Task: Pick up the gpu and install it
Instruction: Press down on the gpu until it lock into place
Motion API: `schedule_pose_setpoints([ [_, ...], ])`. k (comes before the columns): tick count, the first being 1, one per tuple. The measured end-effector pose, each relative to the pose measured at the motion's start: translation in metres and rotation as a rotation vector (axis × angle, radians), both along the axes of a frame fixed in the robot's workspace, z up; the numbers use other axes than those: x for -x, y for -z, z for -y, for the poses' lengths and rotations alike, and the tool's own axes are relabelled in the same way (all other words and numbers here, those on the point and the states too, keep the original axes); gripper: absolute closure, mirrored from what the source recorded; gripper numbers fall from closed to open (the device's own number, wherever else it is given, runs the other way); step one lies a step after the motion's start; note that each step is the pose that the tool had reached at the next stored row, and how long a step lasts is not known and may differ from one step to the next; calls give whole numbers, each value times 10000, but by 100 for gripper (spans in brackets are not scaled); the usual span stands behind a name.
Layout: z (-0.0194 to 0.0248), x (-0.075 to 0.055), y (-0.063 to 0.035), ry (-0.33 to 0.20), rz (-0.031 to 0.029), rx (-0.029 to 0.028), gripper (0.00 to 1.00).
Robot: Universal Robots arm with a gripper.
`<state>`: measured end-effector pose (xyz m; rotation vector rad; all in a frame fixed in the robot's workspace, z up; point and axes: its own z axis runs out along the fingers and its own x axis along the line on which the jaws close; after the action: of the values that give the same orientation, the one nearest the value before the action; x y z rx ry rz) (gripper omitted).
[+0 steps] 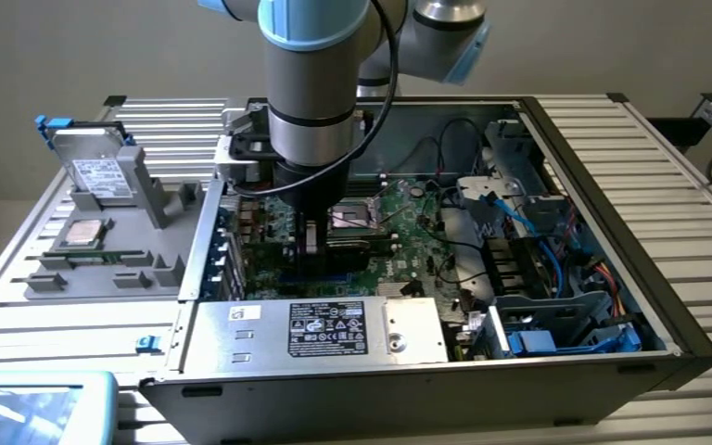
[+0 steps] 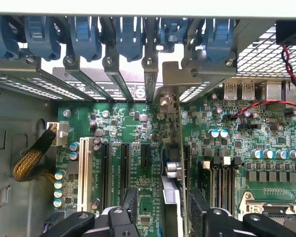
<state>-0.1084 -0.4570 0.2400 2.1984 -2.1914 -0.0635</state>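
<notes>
Gripper point(image 2: 160, 210) spread, fingers either side of the gpu point(image 2: 180, 163), which stands edge-on in a motherboard point(image 2: 133, 128) slot between them.

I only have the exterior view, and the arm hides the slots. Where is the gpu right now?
Observer: In the wrist view the gpu stands on edge in a slot of the motherboard.
Operator: Is the gripper holding it?
Observer: No. The gripper is open, with one finger on each side of the card and a gap at one pad.
Operator: And the bracket?
Observer: The silver bracket sits at the rear openings, below the blue clips.
</notes>
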Motion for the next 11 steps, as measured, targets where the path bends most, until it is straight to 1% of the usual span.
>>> schedule_pose_setpoints([
  [1, 0, 0, 0, 0, 0, -1, 44],
  [3, 0, 0, 0, 0, 0, -1, 32],
  [4, 0, 0, 0, 0, 0, 0, 32],
  [5, 0, 0, 0, 0, 1, -1, 26],
  [6, 0, 0, 0, 0, 0, -1, 26],
  [9, 0, 0, 0, 0, 0, 0, 9],
  [10, 0, 0, 0, 0, 0, -1, 9],
  [11, 0, 0, 0, 0, 0, 0, 3],
])
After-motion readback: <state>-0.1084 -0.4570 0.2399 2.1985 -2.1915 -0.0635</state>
